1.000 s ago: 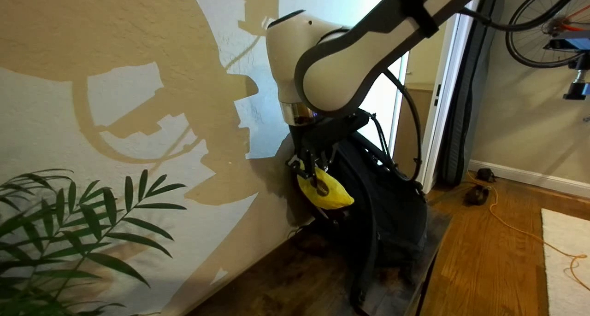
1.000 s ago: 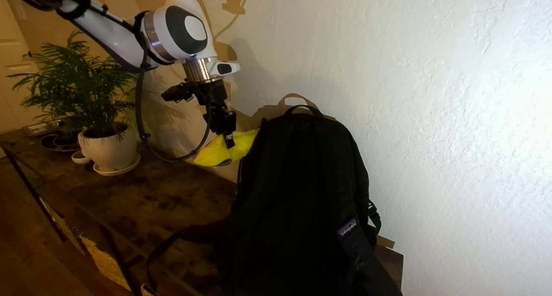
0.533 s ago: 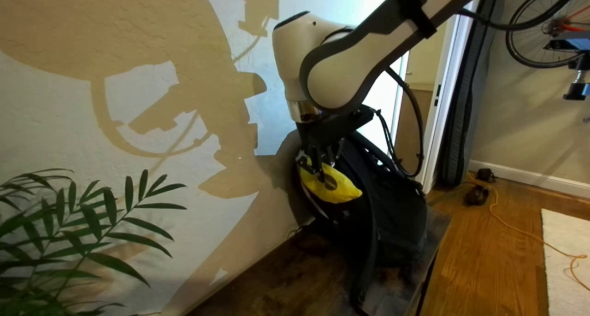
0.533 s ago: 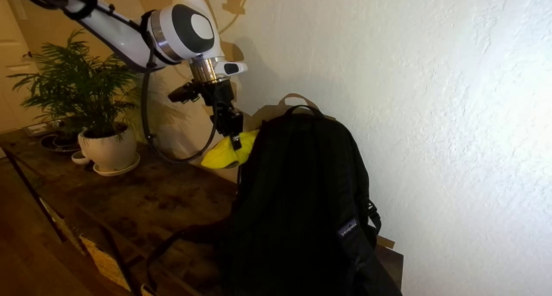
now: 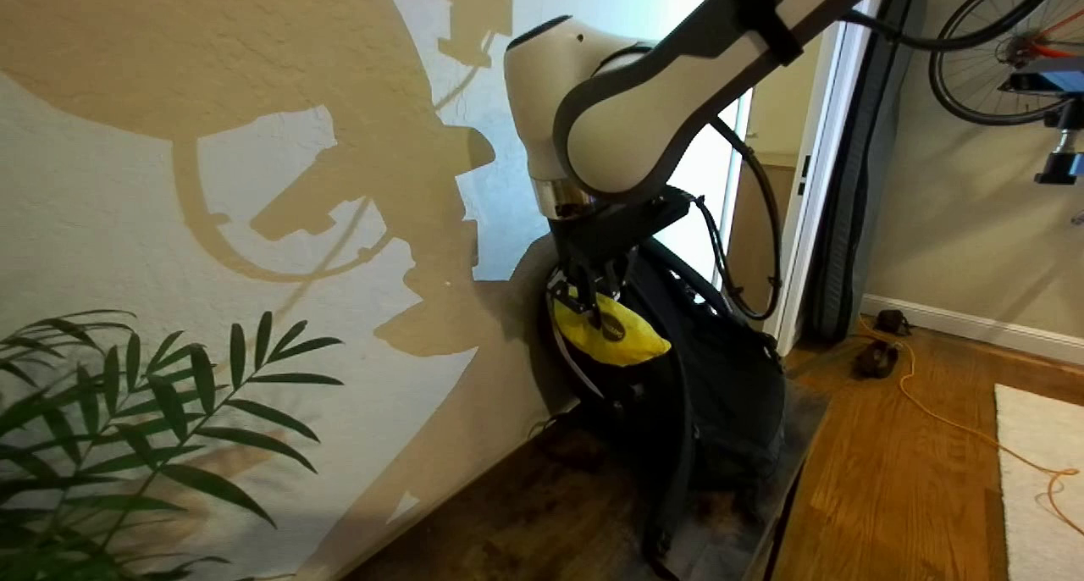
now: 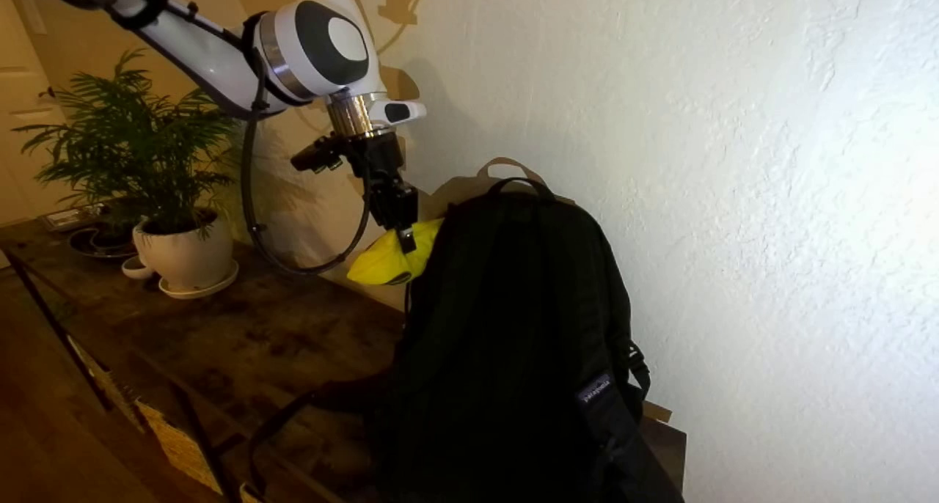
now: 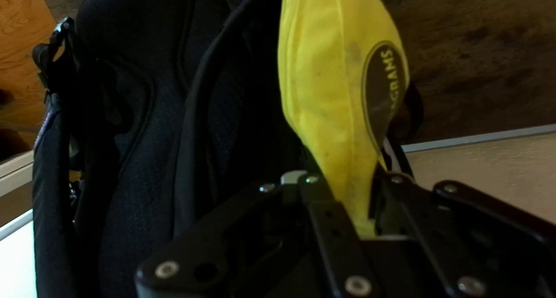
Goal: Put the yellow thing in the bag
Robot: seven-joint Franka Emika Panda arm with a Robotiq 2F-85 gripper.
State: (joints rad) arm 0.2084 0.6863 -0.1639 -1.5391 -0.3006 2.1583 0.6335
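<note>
The black two-fingered gripper [image 7: 352,180] is clamped on a bright yellow, curved fabric pouch [image 7: 319,67] with a dark oval label [image 7: 383,87], just beside the upper part of a large black fabric backpack [image 6: 506,327]; whether they touch is unclear. Well apart from the backpack stands a leafy green plant [image 6: 150,151] in a white pot [image 6: 187,259].

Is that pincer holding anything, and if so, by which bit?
Yes. The pincer grips a yellow pouch partway along its body, close to the dark oval label, with the pouch showing on either side of the hold.
</note>
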